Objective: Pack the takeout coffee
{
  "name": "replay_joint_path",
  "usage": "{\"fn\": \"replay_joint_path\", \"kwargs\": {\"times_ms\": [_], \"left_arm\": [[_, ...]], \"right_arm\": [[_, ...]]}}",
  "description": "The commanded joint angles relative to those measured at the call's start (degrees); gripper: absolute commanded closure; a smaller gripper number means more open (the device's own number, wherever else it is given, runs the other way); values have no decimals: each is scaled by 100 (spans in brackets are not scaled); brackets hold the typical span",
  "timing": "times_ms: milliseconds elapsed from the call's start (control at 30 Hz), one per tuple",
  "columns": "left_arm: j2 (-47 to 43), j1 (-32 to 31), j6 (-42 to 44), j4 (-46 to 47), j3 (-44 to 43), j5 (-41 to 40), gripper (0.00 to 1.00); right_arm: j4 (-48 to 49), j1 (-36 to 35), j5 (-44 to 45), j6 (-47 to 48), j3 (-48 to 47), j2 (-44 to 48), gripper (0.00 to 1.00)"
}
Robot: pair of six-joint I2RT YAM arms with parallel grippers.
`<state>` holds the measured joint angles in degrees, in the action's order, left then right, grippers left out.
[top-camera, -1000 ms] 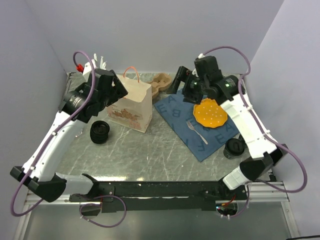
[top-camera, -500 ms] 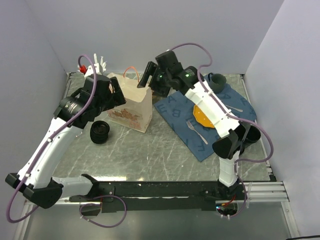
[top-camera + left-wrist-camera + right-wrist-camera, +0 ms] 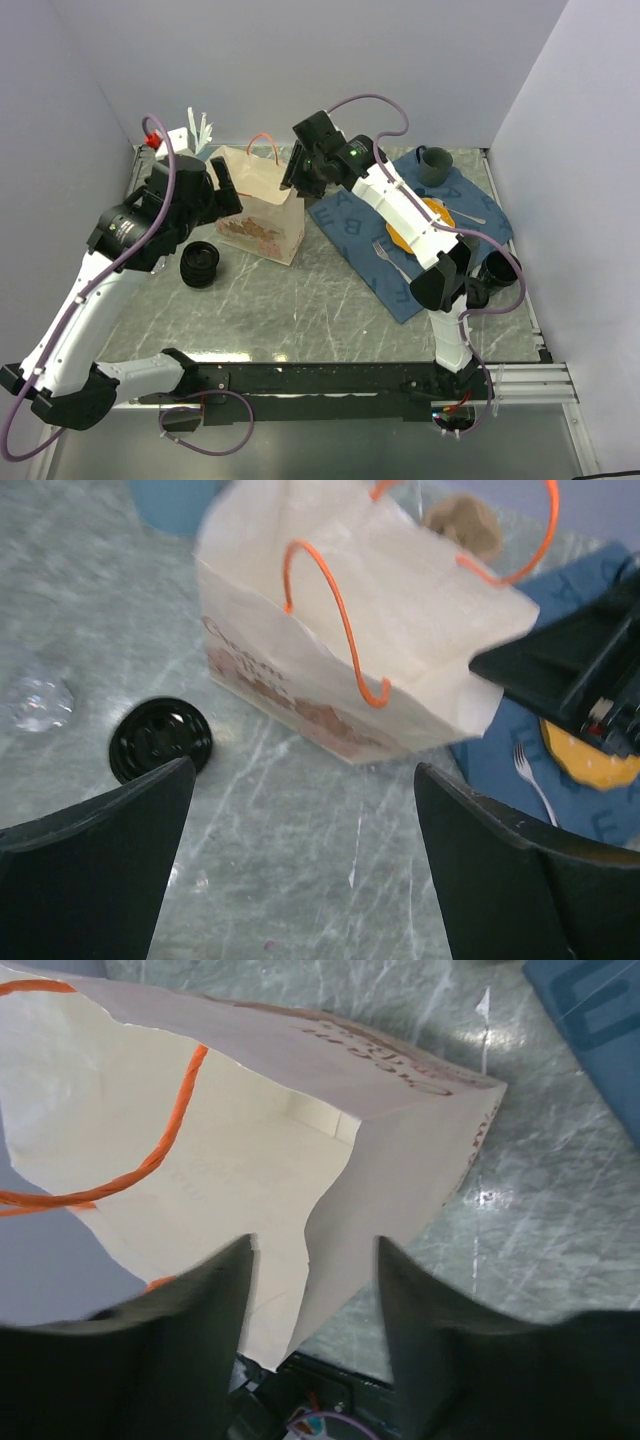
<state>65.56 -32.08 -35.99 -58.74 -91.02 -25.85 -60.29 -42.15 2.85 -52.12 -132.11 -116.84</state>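
While the right claw [image 3: 315, 1250] straddles the bag's [image 3: 262, 205] rim, jaws half-closed, apparently to hold it open, the left claw [image 3: 305, 768] hangs wide near the coffee cup [image 3: 199, 263], toward the table's [image 3: 300, 310] left edge.

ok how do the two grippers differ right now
The left gripper stands wide with nothing between its jaws; the right gripper is narrower, its jaws astride the rim of the paper bag. The left hangs clear of the bag, on the side where the black cup stands; the right is at the bag's mouth. Both are open, and neither holds the cup.
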Motion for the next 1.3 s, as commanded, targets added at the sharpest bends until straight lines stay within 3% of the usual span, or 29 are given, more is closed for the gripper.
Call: {"fn": "replay_joint_path", "kwargs": {"times_ms": [0,167,267,500,667,800,1133,1267], "left_arm": [[-8,-36,355,-94,-863,-1052,2],[71,-44,583,-199,-1541,-1563,2],[36,-44,663,-147,-1428,-1774,3],[-157,-44,812,-41,-839,-2003,4],[0,-97,822,-6,-847,-1407,5],[-8,-97,830,38,-847,-1484,6],[387,-97,716,-94,-1014,-747,5],[492,-97,804,20,-1083,-562,5]], "right_arm": [[270,-56,103,202,-123,134,56],[379,-100,49,290,196,355,66],[158,-109,119,413,-86,267,75],[395,-109,-100,360,212,521,99],[141,-135,-477,378,431,793,100],[394,-197,-592,343,1623,1687,100],[-466,-250,-593,826,2619,2849,100],[-256,-259,-514,826,3680,3604,99]]}}
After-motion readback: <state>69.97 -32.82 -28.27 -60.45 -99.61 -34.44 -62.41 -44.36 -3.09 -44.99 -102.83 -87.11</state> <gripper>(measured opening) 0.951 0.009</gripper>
